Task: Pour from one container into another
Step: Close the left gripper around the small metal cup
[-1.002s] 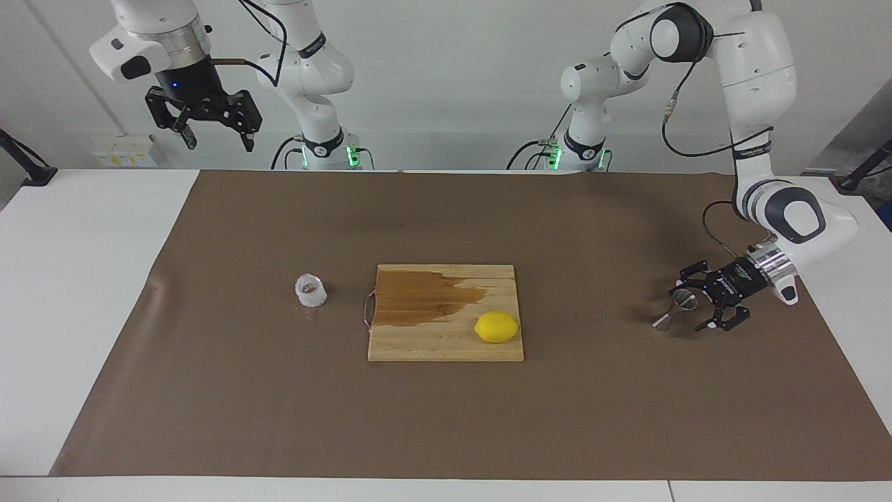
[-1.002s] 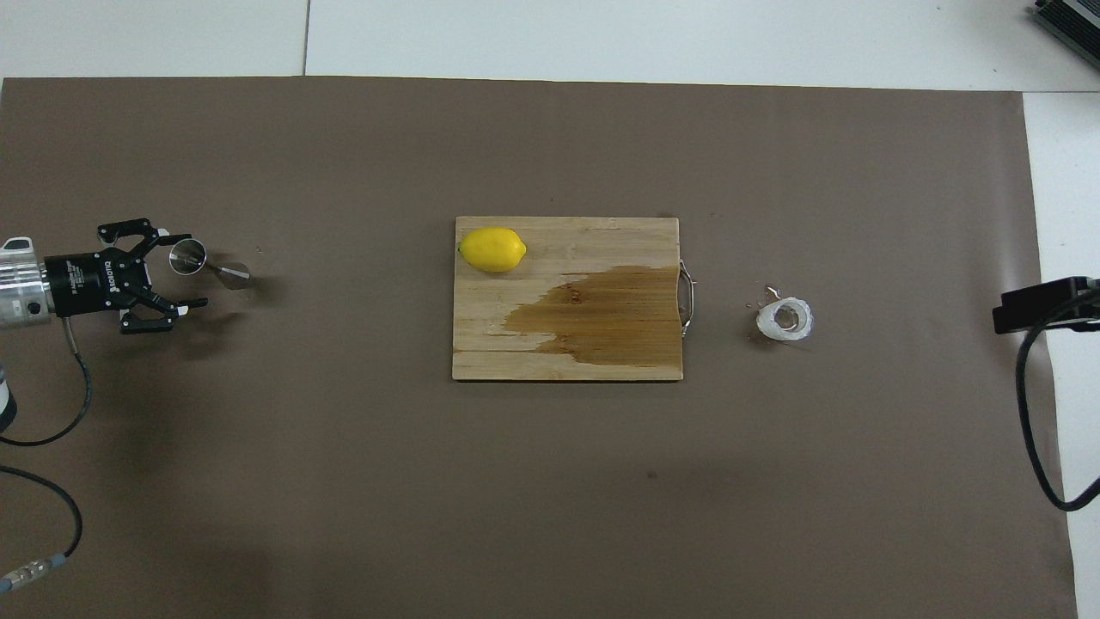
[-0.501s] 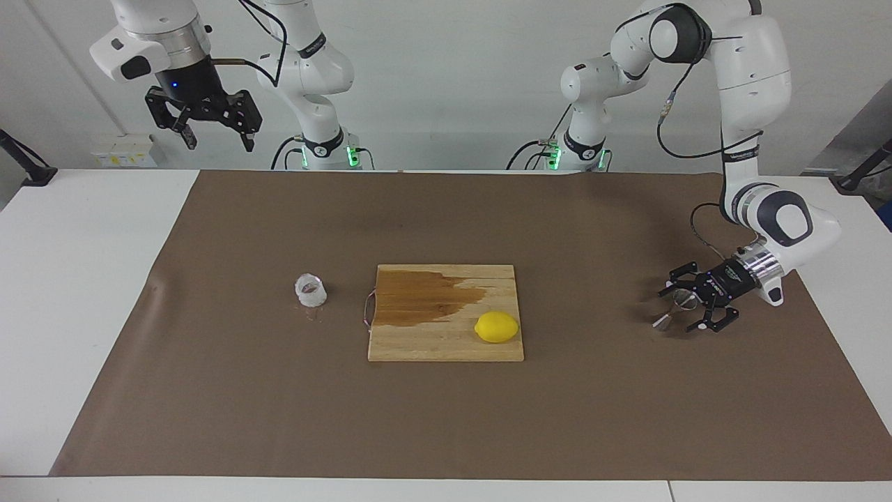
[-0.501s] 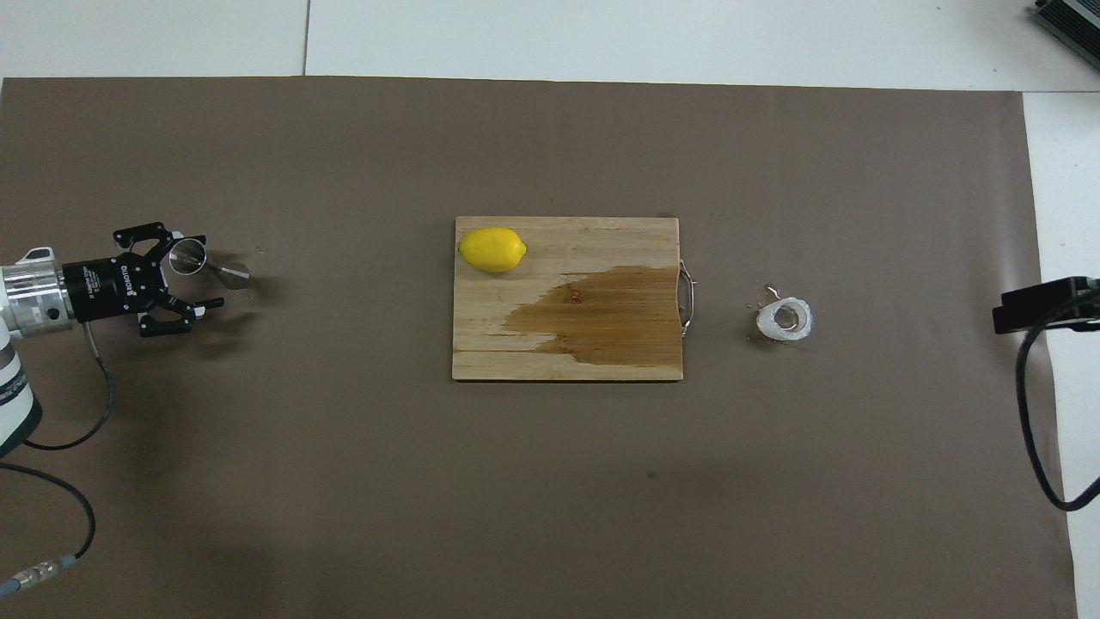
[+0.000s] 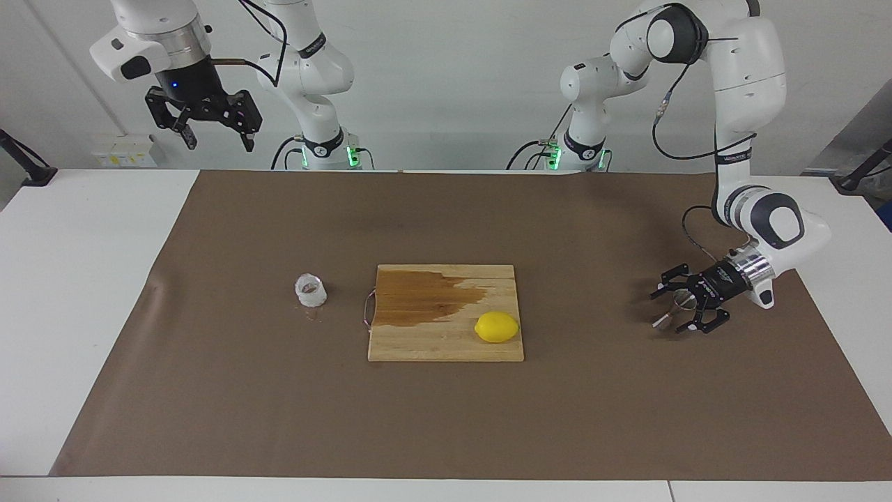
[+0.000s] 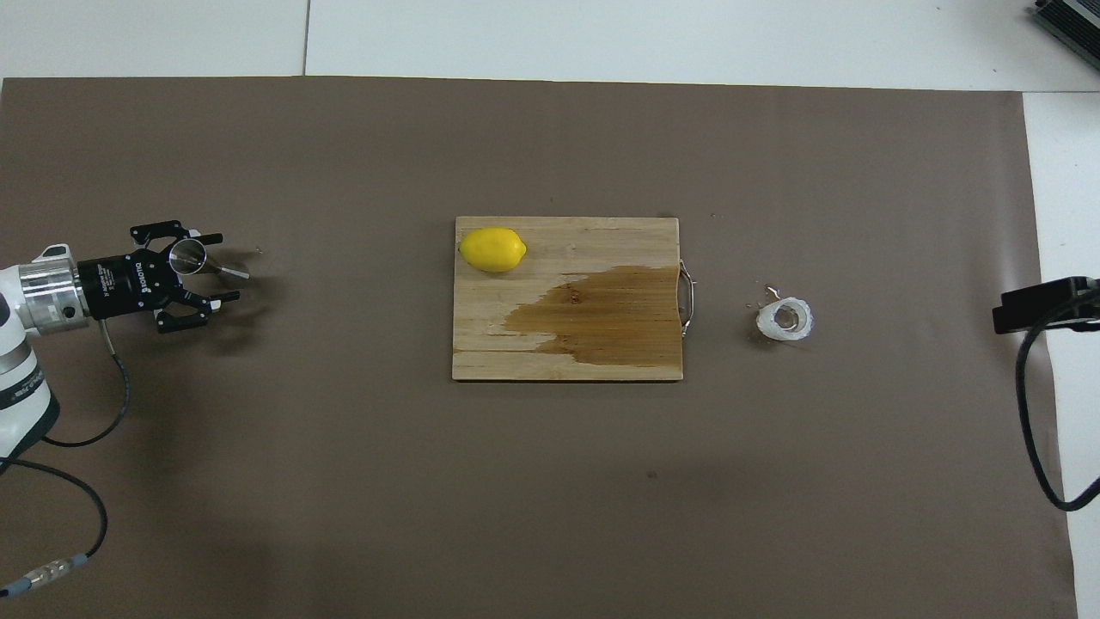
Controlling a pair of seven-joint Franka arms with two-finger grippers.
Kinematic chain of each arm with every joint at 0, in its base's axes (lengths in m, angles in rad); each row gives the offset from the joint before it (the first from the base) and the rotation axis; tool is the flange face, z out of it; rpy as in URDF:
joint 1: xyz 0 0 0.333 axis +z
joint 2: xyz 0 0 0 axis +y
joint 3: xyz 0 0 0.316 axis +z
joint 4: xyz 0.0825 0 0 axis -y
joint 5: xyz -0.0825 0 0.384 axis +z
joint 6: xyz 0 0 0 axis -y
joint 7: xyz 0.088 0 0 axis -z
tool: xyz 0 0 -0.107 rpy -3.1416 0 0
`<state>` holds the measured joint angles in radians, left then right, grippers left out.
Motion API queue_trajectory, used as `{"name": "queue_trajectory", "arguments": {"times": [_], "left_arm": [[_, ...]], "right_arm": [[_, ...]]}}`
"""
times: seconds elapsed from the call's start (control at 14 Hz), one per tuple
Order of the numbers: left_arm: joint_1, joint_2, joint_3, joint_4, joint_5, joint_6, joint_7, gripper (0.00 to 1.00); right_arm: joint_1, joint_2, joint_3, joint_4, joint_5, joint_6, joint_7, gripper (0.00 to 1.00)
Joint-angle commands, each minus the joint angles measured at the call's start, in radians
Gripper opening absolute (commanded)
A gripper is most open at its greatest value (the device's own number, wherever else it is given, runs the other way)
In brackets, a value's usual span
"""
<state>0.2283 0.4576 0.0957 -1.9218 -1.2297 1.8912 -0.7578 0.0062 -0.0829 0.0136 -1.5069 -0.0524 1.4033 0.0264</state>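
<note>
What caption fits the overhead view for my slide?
Left gripper straddles the steel jigger; the glass cup stands beside the cutting board.

You are in a robot lab, not a kitchen at home. You can see two big white robot arms (image 5: 749,84) bolted at the end of a white table (image 5: 83,279), with black cables (image 6: 1044,430) hanging from them and little green lights glowing at their bases (image 5: 327,155). A plain brown paper sheet (image 5: 279,418) covers the table, the wall (image 5: 453,70) is bare and white, and one wooden cutting board (image 5: 446,341) sits in the middle like a test setup.
</note>
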Motion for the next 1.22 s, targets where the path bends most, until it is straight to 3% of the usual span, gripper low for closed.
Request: {"name": "queue_trajectory", "arguments": {"times": [0.0,0.14,0.43,0.5,0.93,1.15], "left_arm": [[-0.01,-0.011,0.013,-0.028,-0.025,0.002,0.025,0.71],[-0.009,-0.011,0.015,-0.029,-0.025,0.002,0.025,0.46],[0.0,-0.011,0.015,-0.028,-0.027,-0.001,0.022,0.09],[0.002,-0.013,0.015,-0.026,-0.03,-0.006,0.02,0.05],[-0.013,-0.045,0.012,-0.023,-0.033,-0.04,0.005,0.01],[-0.079,-0.077,0.012,-0.031,-0.063,-0.038,0.005,0.0]], "right_arm": [[-0.008,-0.003,0.0,0.004,-0.009,-0.018,-0.028,1.0],[-0.008,-0.003,0.0,0.004,-0.009,-0.018,-0.028,1.0],[-0.008,-0.003,0.0,0.004,-0.009,-0.018,-0.028,1.0],[-0.008,-0.003,0.0,0.004,-0.009,-0.018,-0.028,1.0],[-0.008,-0.003,0.0,0.004,-0.009,-0.018,-0.028,1.0],[-0.006,-0.003,0.0,0.004,-0.009,-0.018,-0.028,1.0]]}}
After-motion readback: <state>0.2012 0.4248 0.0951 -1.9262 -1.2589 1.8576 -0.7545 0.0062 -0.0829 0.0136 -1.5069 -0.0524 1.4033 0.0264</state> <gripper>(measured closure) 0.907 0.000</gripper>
